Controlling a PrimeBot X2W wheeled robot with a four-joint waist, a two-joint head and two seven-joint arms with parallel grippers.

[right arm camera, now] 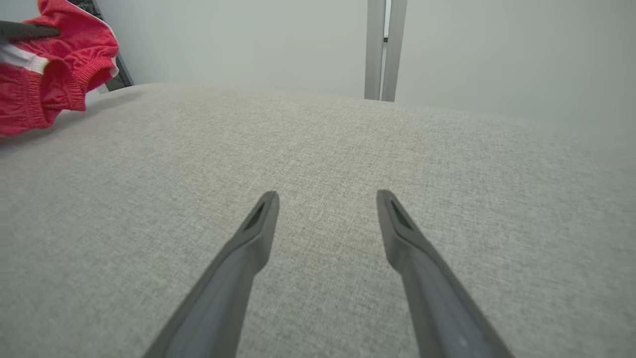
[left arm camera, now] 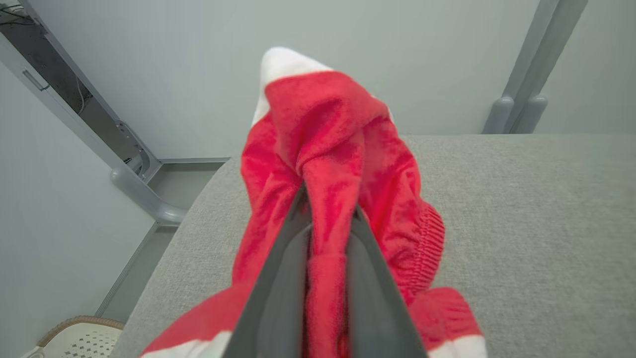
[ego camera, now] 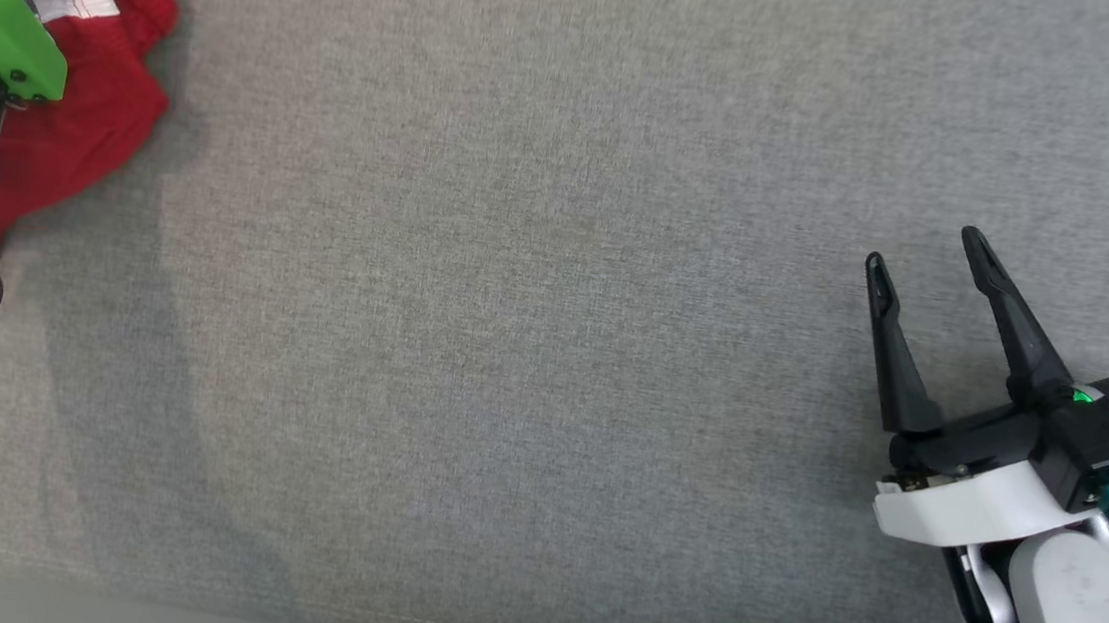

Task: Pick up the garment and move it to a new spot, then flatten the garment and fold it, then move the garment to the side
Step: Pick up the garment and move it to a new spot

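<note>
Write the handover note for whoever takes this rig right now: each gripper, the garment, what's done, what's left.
Left gripper: shut on a bunched fold of the red garment.
Right gripper: open, holding nothing, over the grey table on the robot's right.
Garment: crumpled near the table's far left corner. I cannot tell whether it is lifted.
Done: grasp made.
Left: carry it to a new spot, flatten it, fold it, move it aside.
</note>
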